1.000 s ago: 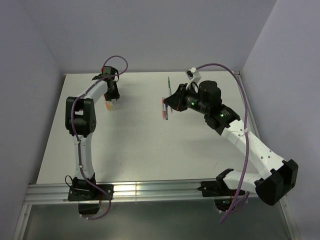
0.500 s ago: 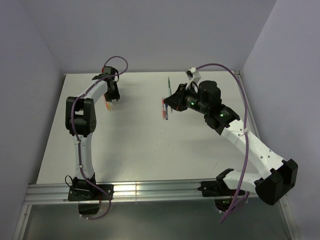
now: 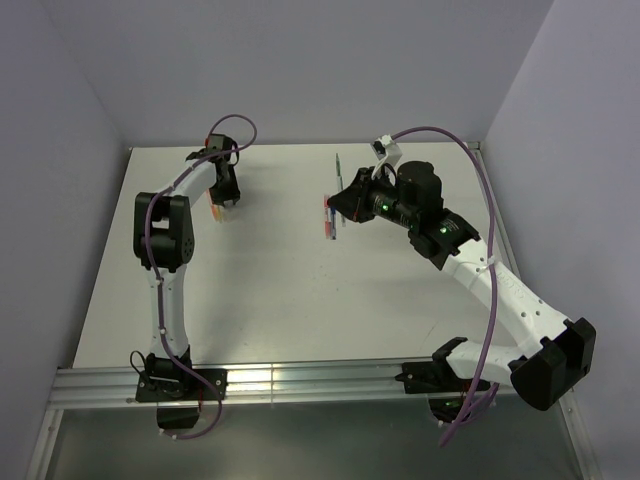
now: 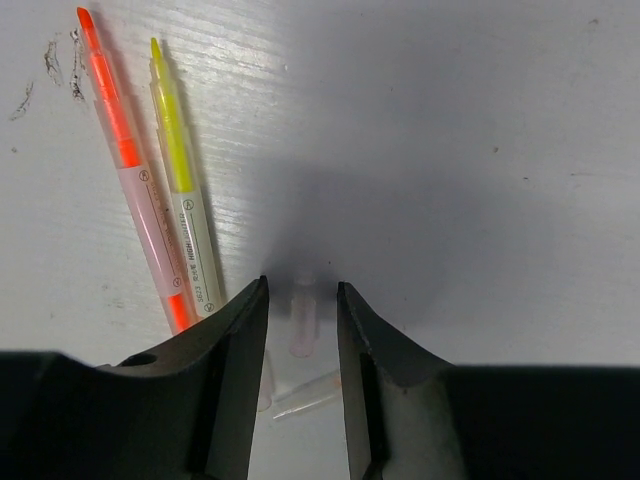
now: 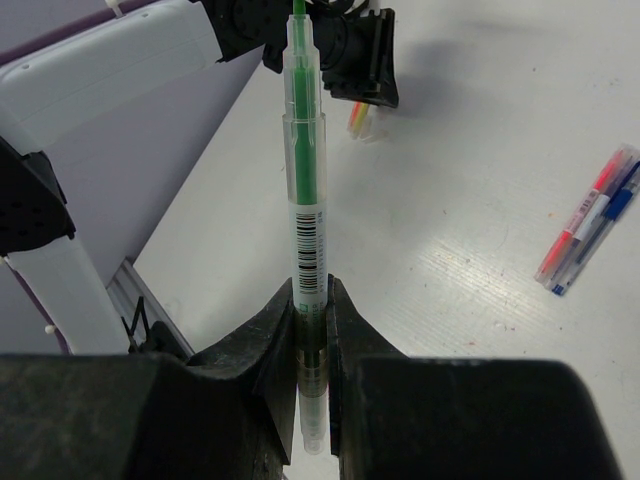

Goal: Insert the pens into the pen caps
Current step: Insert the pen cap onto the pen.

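L gripper jaws apart, straddling pale pen cap on table, beside orange pen + yellow pen | R gripper clamped on green pen, held off table | tip: centre cap btwn jaws, close gently so it can't squirt out.

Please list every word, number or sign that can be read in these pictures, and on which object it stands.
Nothing reads clearly.
Green pen in the right hand: a barcode with tiny print beside it, too small to read.
Yellow pen: a circled mark and a line of print, too blurred to read.
Orange pen: a circled mark and faint print, unreadable.
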Robot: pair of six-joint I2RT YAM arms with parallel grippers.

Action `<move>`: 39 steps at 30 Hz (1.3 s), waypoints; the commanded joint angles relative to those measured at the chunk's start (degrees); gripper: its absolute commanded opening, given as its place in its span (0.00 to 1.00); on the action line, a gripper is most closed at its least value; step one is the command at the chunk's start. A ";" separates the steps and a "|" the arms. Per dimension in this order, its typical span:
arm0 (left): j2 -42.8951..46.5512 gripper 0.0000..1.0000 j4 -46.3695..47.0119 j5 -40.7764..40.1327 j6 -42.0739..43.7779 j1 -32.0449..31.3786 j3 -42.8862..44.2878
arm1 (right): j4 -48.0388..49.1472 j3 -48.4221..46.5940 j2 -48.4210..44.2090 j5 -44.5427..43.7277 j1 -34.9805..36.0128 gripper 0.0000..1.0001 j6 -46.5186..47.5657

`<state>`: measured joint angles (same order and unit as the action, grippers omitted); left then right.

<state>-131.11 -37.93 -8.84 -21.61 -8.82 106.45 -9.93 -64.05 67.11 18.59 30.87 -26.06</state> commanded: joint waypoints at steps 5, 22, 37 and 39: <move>-1.52 0.34 -0.91 0.49 1.21 0.03 2.27 | 1.41 0.33 -0.05 -0.66 0.15 0.00 0.84; -1.61 0.34 -3.11 -1.27 1.48 -1.02 0.77 | 1.50 0.51 -0.31 -0.22 0.15 0.00 0.93; -1.34 0.33 -3.38 -0.83 1.57 -1.64 0.07 | 1.23 0.51 -0.40 -0.40 0.24 0.00 1.02; -1.26 0.33 -3.38 -0.56 1.65 -1.81 -0.28 | 1.23 0.42 -0.31 -0.40 0.24 0.00 1.01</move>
<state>-131.55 -38.83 -10.39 -20.62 -9.58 106.96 -9.98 -63.51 67.13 18.61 30.87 -25.85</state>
